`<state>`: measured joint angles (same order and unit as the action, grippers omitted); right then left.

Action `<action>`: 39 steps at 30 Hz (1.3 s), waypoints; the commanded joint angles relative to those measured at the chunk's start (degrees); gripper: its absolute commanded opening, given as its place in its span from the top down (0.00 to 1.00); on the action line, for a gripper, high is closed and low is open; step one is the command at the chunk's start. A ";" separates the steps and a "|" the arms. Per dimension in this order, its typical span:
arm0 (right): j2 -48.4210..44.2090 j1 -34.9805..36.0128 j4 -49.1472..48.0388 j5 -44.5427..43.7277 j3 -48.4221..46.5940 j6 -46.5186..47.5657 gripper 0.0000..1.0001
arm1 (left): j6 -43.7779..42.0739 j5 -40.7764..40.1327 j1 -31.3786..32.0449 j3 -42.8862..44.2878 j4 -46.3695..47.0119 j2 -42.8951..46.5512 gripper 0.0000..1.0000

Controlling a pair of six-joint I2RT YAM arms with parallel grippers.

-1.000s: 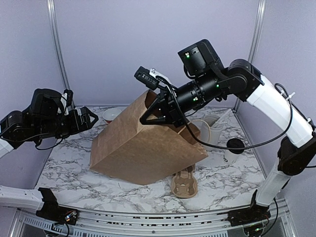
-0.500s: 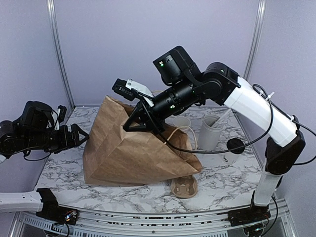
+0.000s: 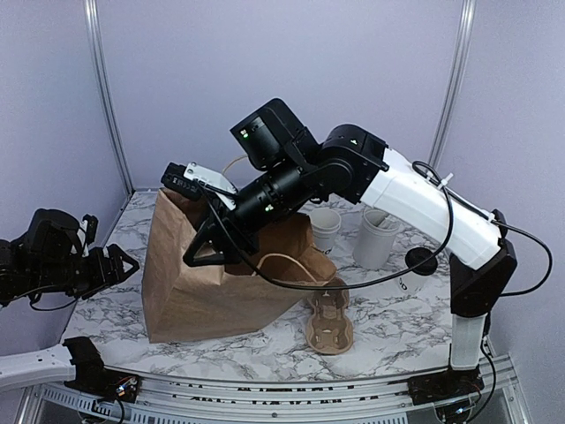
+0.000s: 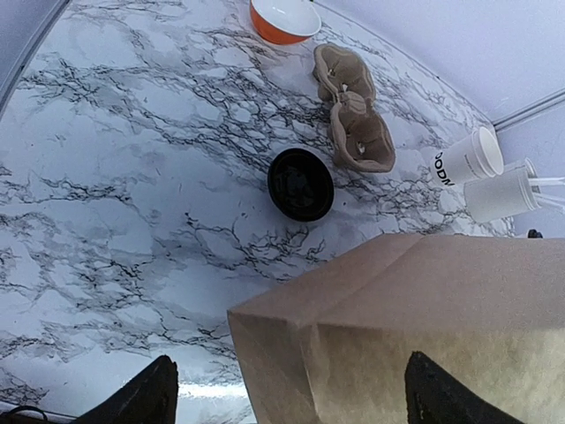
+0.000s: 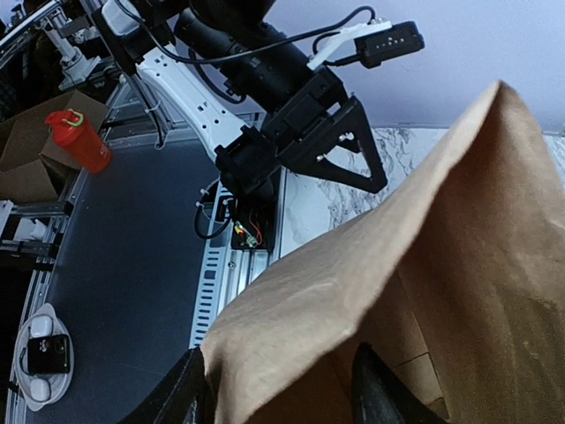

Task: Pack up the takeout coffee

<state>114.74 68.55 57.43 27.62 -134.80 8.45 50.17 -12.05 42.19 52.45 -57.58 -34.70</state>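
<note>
Step in hand: as I read it, you are standing the paper bag [image 3: 203, 296] mouth-up so the drink can go in. Nothing is packed yet.
Right gripper [image 5: 281, 389]: its fingers are parted and straddle the bag's top rim. One is outside the paper and one inside, with daylight around the fold, so it is not pinching.
Left gripper [image 4: 290, 380]: spread wide and holding nothing. The bag's near corner is just ahead of its fingertips.
Takeout coffee [image 3: 420, 268]: upright on the table [image 3: 397, 327] with its black lid on. It is well apart from the right gripper, back along that arm towards its own base, with the bag in between.
Bag: the base is on the table and the body leans away from the right gripper. The rim is crumpled where the fingers sit.
How to do it well: spread the right fingers fully before you move. Then back out along the line of the rim, not across it, so the paper is not dragged over.
Support: bring the left gripper onto the corner ahead of it and steady that side while the right one leaves.
Watch: the cord handle [image 3: 287, 259] loops just below the right wrist and could snag.
Nearby: the cup carrier [image 3: 328, 325] touches or nearly touches the bag's base, and I cannot tell which.
Next: approach the coffee from above its lid and steer clear of the lidless cup [image 3: 325, 228] and the frosted tumbler [image 3: 374, 238].
</note>
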 commanded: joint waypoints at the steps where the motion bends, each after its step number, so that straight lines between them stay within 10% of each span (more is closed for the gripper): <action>1: 0.20 0.32 -4.09 3.06 -1.78 -2.73 0.41 | 1.80 -4.22 -0.38 1.00 -2.18 -0.07 0.10; 18: 0.41 1.65 -11.78 3.96 1.03 -6.26 0.19 | -5.12 -6.14 -0.36 6.98 4.62 2.58 0.11; 39: -1.26 1.75 -16.81 -0.95 3.35 -7.94 0.21 | -17.49 33.02 -0.36 12.46 22.76 -0.03 0.23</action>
<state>114.87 69.87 43.77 28.80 -131.33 1.08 34.37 13.43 42.19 63.70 -40.07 -32.69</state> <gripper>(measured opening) 0.786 0.790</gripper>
